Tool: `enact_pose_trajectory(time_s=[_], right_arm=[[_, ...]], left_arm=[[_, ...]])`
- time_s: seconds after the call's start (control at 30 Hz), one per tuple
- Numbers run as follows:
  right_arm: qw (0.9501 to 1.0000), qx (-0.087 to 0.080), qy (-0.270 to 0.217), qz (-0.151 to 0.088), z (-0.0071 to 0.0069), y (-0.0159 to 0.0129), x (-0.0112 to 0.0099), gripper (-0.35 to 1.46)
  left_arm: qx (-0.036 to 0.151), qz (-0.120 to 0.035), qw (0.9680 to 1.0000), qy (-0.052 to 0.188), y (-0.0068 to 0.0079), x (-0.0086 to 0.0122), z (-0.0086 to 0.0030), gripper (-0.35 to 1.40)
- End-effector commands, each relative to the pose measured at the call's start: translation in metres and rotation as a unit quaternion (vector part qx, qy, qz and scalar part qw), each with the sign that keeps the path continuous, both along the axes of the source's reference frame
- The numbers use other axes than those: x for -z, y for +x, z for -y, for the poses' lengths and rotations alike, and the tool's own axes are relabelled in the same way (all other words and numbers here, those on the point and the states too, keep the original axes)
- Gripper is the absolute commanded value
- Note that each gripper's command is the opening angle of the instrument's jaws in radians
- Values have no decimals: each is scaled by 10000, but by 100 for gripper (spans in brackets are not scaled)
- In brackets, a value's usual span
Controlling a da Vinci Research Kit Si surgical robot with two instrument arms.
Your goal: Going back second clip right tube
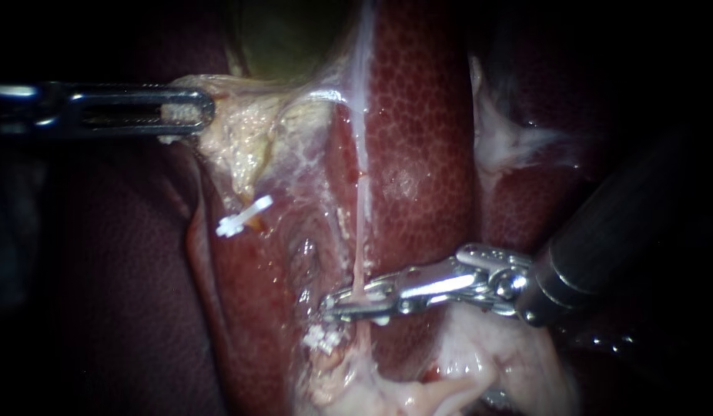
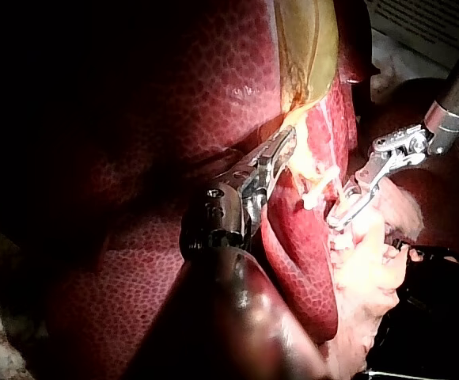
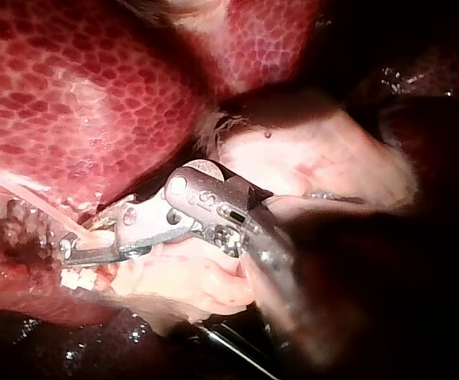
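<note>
right instrument astride the right tube, clip just below

endoscope view: the left instrument (image 1: 189, 112) comes in high, its pincer clamped on pale tissue (image 1: 249, 146) under the gallbladder (image 1: 283, 38). the right instrument (image 1: 349, 304) reaches in low. its pincer stands slightly apart, and the thin right tube (image 1: 363, 200), running down the liver (image 1: 426, 139), passes between the two halves. a white clip (image 1: 323, 339) sits just below the pincer, at the tube's foot. a far clip (image 1: 245, 216) lies well off toward the left instrument.

left wrist view: the left instrument (image 2: 281, 154) grips at the lower end of the gallbladder (image 2: 305, 47). the right instrument (image 2: 348, 212) lies ahead of it, just past the far clip (image 2: 320, 191).

right wrist view: the right instrument (image 3: 83, 253) has its tip touching or just beside the clip (image 3: 75, 279); i can't tell which.

what worries me: the tube looks thin and taut. if the pincer backs away at an angle, or with too little gap, it could drag the tube, tear it, or knock the clip loose. a harder pull from the left instrument would add to the strain.
</note>
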State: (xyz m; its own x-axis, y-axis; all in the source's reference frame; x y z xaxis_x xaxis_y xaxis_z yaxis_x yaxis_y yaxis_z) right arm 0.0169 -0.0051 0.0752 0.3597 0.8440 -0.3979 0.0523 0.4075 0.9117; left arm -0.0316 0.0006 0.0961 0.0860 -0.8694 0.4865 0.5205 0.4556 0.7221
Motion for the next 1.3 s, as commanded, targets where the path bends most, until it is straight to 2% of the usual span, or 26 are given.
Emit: enact_pose_trajectory(time_s=[0.03, 0.17, 0.37, 0.53, 0.63, 0.73, 0.9, 1.0, 1.13, 1.3], right_arm=[[10000, 0, 2, -1, 0, 0, 0, -35], [10000, 7, 2, 12, -1, 0, 0, -35], [9999, 30, -28, 150, -3, -1, 1, -35], [9999, 48, -84, 126, -2, -2, 2, -33], [9994, 91, -327, 40, -3, -3, 4, 23], [9987, 118, -486, -17, -4, -3, 7, 46], [9974, 158, -693, -98, -5, -3, 13, 54], [9972, 37, -745, -56, -7, -3, 17, 59], [9967, -134, -788, -126, -12, -7, 21, 60], [9931, -230, -1134, -167, -19, -17, 27, 60]], left_arm=[[0, 0, 10000, 0, 0, 0, 0, -35], [0, 0, 10000, 0, 0, 0, 0, -35], [0, 0, 10000, 0, 0, 0, 0, -35], [0, 0, 10000, -1, 0, 0, 0, -35], [0, 0, 10000, -1, 0, 0, 1, -35], [0, 0, 10000, -1, 0, 0, 1, -35], [1, -1, 10000, -2, 0, 0, 1, -35], [2, -2, 10000, -3, 0, -1, 1, -35], [2, -2, 10000, -4, 0, -1, 1, -35], [2, -3, 10000, -4, 0, -1, 1, -35]])
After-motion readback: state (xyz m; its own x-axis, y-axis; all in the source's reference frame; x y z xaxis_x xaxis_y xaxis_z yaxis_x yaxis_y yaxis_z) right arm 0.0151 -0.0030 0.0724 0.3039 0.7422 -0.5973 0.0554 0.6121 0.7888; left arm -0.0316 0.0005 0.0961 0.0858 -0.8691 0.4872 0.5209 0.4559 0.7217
